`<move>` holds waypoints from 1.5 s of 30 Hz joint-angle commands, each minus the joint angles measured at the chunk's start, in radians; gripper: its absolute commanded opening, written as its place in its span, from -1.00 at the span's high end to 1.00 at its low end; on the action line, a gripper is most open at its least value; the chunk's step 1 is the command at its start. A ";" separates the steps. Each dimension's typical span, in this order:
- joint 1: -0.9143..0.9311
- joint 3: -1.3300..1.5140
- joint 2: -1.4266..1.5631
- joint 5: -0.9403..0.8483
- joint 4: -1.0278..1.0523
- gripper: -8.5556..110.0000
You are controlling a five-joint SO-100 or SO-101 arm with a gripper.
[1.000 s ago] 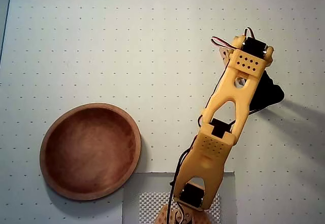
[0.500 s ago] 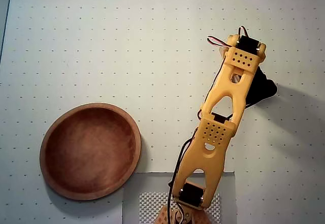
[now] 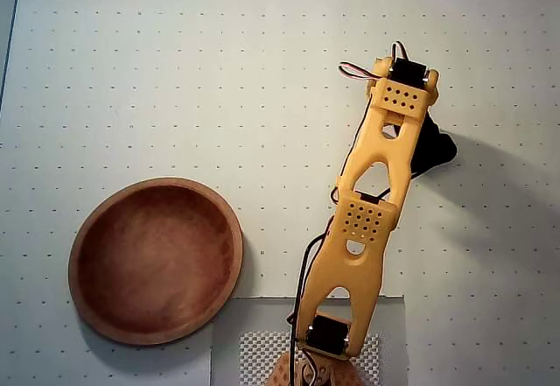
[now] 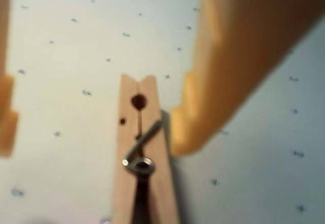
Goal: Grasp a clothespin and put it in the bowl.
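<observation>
While the gripper (image 4: 91, 127) hangs spread wide around it, the clothespin (image 4: 142, 153) lies flat in the wrist view, long axis vertical, jaw end up.

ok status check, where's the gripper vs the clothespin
Gripper open, straddling the clothespin, which lies flat on the table. Bowl empty. Nothing in the way.

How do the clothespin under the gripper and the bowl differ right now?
The clothespin is pale, light wood with a metal spring; the bowl is reddish-brown with no metal. The clothespin is long and narrow, the bowl round and shallow. The clothespin lies flat between the open fingers of the gripper in the wrist view; the bowl sits apart, left of the arm in the overhead view, and holds nothing. Both are wooden and rest on the dotted white surface.
</observation>
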 commanded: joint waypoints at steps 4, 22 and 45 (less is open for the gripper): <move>0.006 -0.112 -0.012 0.006 -0.009 0.51; 0.032 -0.192 -0.101 0.015 -0.009 0.51; 0.031 -0.176 -0.106 0.025 0.006 0.91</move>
